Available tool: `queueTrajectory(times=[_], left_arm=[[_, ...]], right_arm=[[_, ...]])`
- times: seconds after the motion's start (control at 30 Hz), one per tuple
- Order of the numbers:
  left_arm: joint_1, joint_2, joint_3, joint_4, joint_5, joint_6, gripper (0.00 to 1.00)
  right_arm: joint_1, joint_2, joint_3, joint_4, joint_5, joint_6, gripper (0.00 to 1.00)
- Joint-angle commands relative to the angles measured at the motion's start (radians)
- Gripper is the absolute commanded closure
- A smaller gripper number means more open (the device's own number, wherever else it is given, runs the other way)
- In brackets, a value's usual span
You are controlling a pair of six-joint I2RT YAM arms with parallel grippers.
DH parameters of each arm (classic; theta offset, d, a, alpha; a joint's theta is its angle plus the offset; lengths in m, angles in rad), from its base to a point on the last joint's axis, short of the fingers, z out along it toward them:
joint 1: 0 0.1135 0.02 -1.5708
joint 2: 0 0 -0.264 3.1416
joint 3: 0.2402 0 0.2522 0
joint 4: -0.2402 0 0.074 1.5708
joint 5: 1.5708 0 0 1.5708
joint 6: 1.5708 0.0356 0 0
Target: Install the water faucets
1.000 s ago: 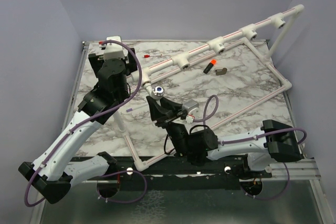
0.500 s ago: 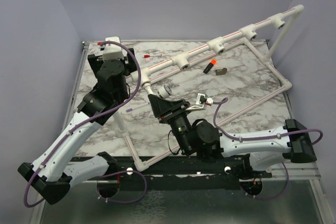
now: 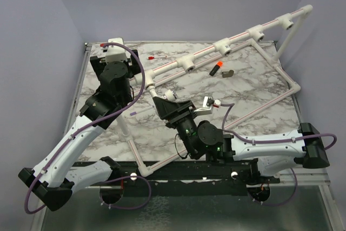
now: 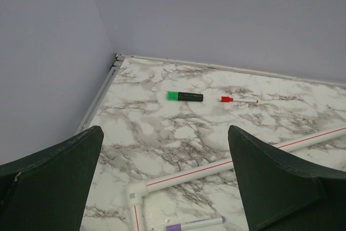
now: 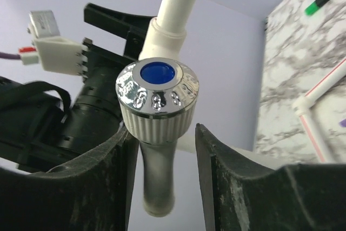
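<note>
**Seating the first faucet, with four sockets left bare**

From the overhead view, I have the right gripper up at the near-left end of the pipe, with the faucet between its fingers. On the right wrist camera the faucet fills the middle of the picture. Its chrome knob with the blue cap faces me, the spout hangs below, and a white fitting sits right behind it. It looks mounted in that fitting, but I cannot see the threads, so I cannot say how far in it is.

One finger of the right gripper touches the ribbed collar and the other shows a thin gap. I read that as jaws loose around the knob, not clamped.

The left gripper is spread wide and holds nothing, hovering over the table's far-left corner.

By my count one faucet is in or nearly in. The four sockets further along the pipe are empty, and I see no other faucet anywhere.
</note>
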Motion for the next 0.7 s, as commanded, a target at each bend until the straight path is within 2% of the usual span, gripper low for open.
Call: queueTrajectory(times=[0.0,0.07,0.23,0.5,0.67], left_arm=[[-0.014,0.003,-0.036,-0.088,0.011,0.016,0.01],[-0.014,0.008,-0.030,-0.091,0.010,0.017,0.01],[-0.014,0.012,-0.020,-0.097,0.004,0.018,0.01],[-0.013,0.014,-0.014,-0.100,-0.012,0.029,0.01],[-0.014,0.015,-0.012,-0.097,-0.023,0.037,0.01]], right_arm=[[-0.003,-0.016,-0.041,0.009,0.001,-0.129,0.44],[-0.003,-0.021,-0.061,0.077,-0.016,-0.214,0.38],[-0.003,-0.059,-0.074,0.103,-0.064,-0.352,0.29],[-0.003,-0.169,-0.126,0.099,-0.192,-0.616,0.29],[-0.003,-0.227,-0.101,-0.012,-0.280,-0.837,0.29]])
